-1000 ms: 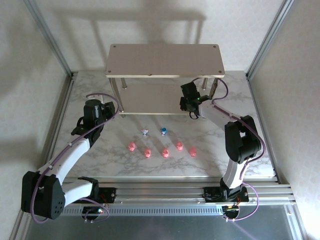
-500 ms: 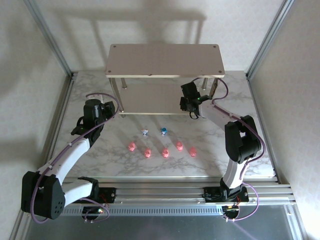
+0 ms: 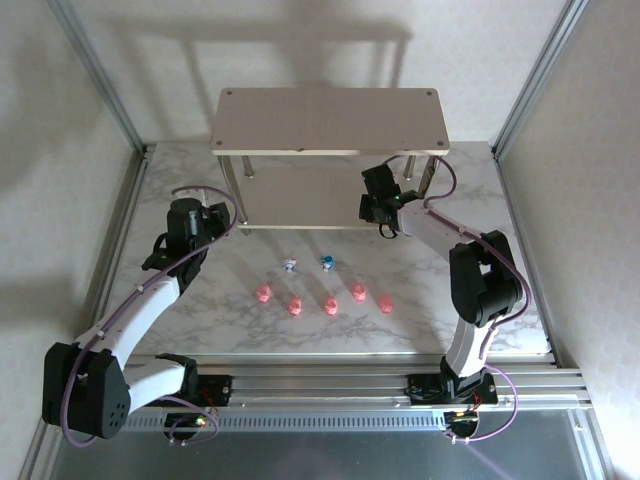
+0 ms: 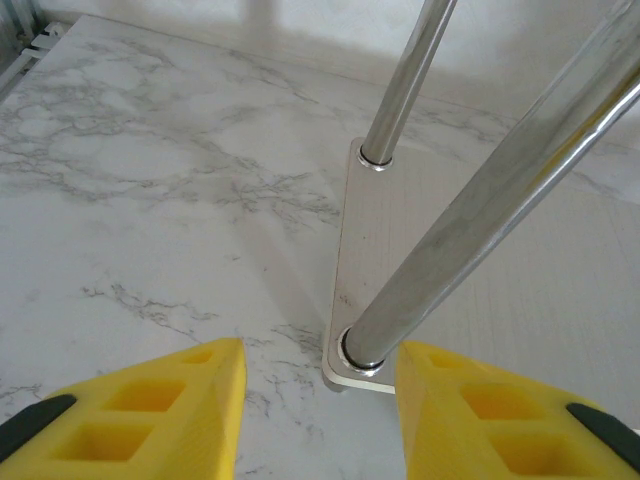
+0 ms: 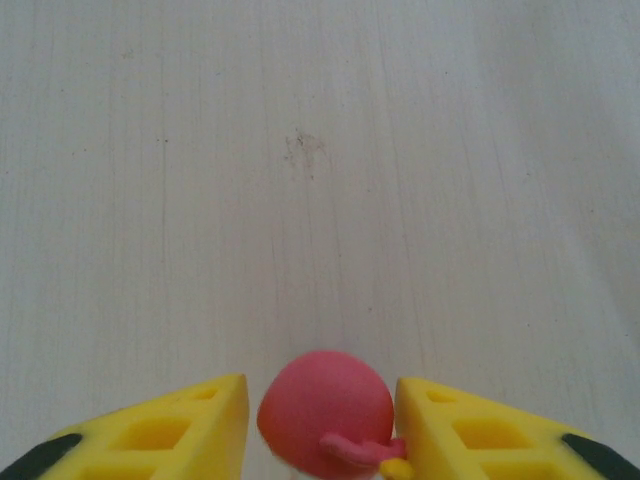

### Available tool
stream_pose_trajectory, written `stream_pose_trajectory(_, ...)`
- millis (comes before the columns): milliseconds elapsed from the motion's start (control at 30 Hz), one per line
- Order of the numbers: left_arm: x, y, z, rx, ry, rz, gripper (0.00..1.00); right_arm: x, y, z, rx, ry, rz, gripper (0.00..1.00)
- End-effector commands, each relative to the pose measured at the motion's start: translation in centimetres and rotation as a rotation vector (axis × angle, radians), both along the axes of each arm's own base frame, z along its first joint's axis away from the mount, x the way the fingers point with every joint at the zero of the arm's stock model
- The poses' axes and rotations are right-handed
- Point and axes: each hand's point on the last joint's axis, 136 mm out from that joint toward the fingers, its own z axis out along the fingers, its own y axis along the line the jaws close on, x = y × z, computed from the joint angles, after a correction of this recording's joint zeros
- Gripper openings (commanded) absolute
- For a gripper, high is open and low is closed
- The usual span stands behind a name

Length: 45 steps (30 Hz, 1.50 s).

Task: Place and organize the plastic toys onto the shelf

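Note:
The shelf [image 3: 330,118] stands at the back middle of the table, its lower board [image 3: 300,200] showing beneath the top board. My right gripper [image 3: 376,208] hovers over that lower board's right part. In the right wrist view its yellow fingers [image 5: 180,425] stand open around a small red toy [image 5: 325,405] resting on the board [image 5: 320,150], with a thin gap on the left side. Several pink toys [image 3: 330,306] lie in a row on the table, with a whitish one and a blue one behind them. My left gripper [image 3: 220,216] is open and empty by the shelf's front left leg [image 4: 480,200].
The marble table [image 3: 180,310] is bounded by metal frame posts [image 3: 100,80] at the back corners and a rail [image 3: 330,375] along the near edge. The shelf's rear left leg [image 4: 405,85] rises just beyond the left gripper [image 4: 318,400].

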Motion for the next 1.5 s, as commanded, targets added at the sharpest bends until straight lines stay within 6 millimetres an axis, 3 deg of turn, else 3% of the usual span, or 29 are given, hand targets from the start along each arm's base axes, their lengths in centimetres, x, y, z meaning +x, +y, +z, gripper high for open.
stream_pose_trajectory(0,-0.1,0.4,1.3,-0.014,-0.022,0.015,0.44,0.3,-0.4,-0.1,-0.015,0.01,-0.001,0.46)
stream_pose_trajectory(333,-0.3,0.5,1.4,-0.013,-0.026,0.019,0.44,0.4,-0.4,0.1,-0.018,0.003,-0.001,0.48)
stream_pose_trajectory(533,-0.3,0.5,1.5,-0.012,-0.026,0.021,0.44,-0.4,-0.5,0.0,-0.002,0.023,-0.005,0.62)
stream_pose_trajectory(733,-0.4,0.6,1.5,-0.011,-0.029,0.023,0.44,-2.6,-1.1,0.4,0.023,0.039,0.0,0.66)
stream_pose_trajectory(967,-0.3,0.5,1.5,-0.019,-0.034,0.02,0.44,-4.5,-2.6,0.4,-0.022,0.065,-0.012,0.63)
stream_pose_trajectory(1200,-0.4,0.4,1.5,-0.02,-0.035,0.017,0.44,-4.2,-2.9,-0.3,-0.061,0.096,-0.022,0.56)
stream_pose_trajectory(1467,-0.9,0.8,1.5,-0.003,-0.034,0.028,0.44,-3.9,-3.3,-1.1,-0.099,0.116,-0.038,0.55)
